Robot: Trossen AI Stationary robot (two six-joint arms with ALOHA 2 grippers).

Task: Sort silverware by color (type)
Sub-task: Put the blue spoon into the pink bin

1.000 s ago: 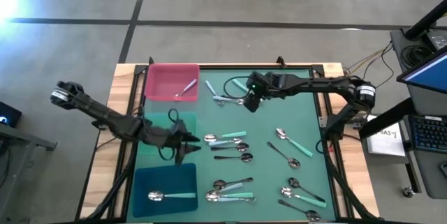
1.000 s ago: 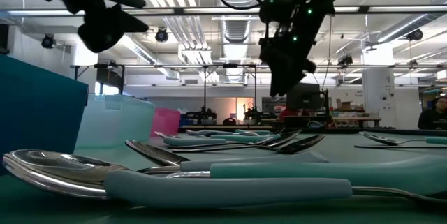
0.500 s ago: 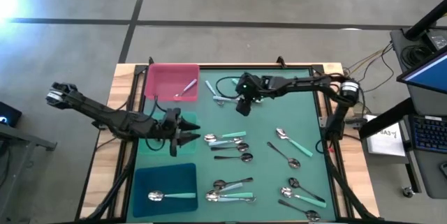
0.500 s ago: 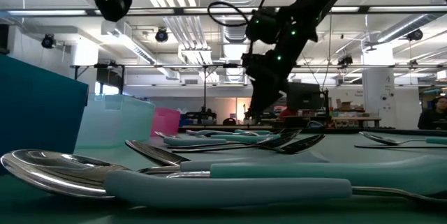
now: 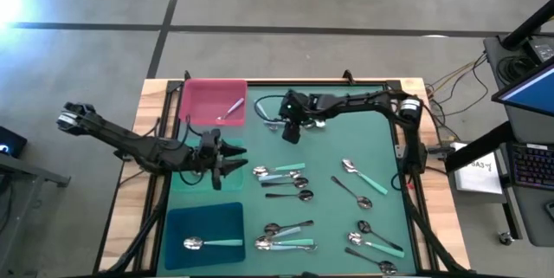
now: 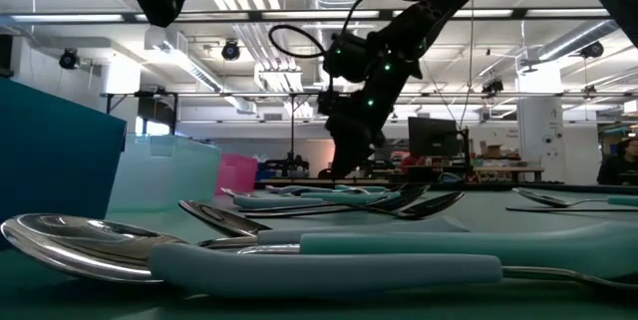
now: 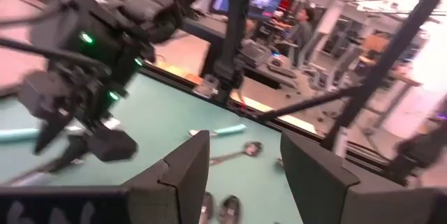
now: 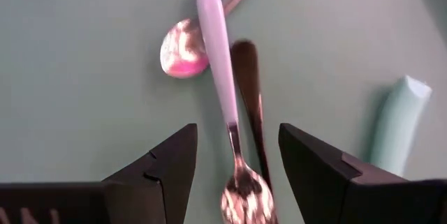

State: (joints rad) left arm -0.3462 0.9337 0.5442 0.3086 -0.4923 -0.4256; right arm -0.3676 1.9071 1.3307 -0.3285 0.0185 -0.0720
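**Silverware count, mid-sort**

Left gripper (image 5: 232, 161) – fingers apart, empty – over green tray (image 5: 186, 183). Pink tray (image 5: 201, 105): one spoon (image 5: 232, 108); blue tray (image 5: 206, 226): one. Silverware (image 5: 286, 174) scattered on mat. Right gripper (image 5: 290, 131) – spread, holding nothing – above pale-handled spoon (image 8: 218, 77).

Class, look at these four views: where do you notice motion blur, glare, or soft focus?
Left wrist view: the right arm and background smear with motion blur. High view: bright glare at the upper left corner. Low view: the nearest spoon looks soft. Right wrist view: spoon slightly blurred.
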